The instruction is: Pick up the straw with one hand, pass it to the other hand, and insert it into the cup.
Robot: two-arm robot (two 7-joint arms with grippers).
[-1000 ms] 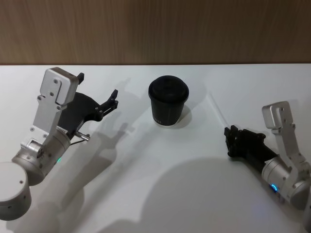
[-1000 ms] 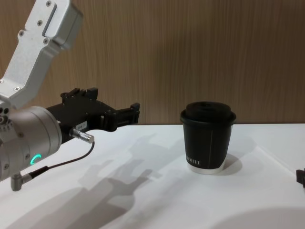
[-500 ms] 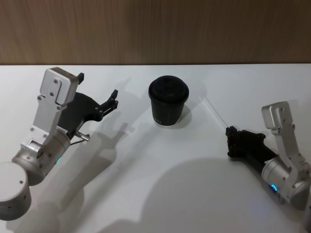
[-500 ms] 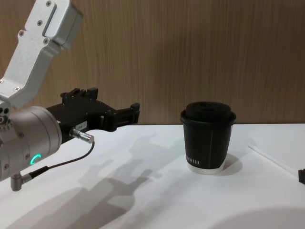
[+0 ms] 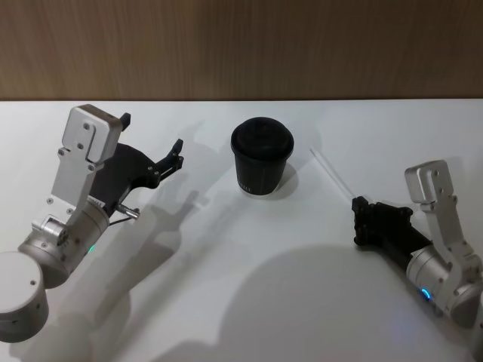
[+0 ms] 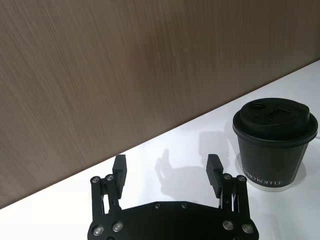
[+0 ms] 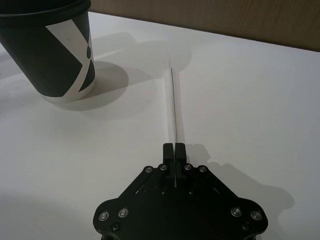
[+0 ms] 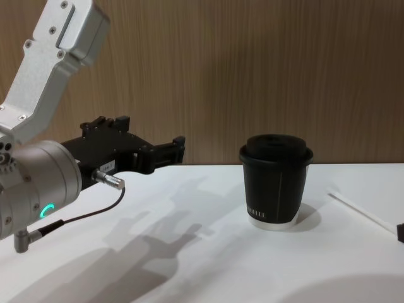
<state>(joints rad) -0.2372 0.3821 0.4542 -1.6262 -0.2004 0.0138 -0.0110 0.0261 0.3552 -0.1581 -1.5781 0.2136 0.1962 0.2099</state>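
The smooth black cup (image 5: 262, 157) with its domed lid stands upright at the table's middle back, also seen in the chest view as the cup (image 8: 275, 180). My right gripper (image 5: 358, 205) is shut on the near end of the thin white straw (image 5: 332, 173). The straw points away toward the back, to the right of the cup and apart from it. The right wrist view shows the straw (image 7: 173, 107) pinched between the closed fingers (image 7: 170, 150), low over the table. My left gripper (image 5: 178, 154) hovers open to the left of the cup, holding nothing, fingertips (image 6: 119, 165) spread.
The white table (image 5: 226, 271) ends at a brown wooden wall (image 5: 241, 45) behind the cup. A thin black cable (image 8: 88, 214) loops under the left arm's silver housing. Arm shadows lie across the table's middle and front.
My right gripper has stayed in place with the straw in it, and the straw now stands out more clearly from the table. The left arm and cup have not moved.
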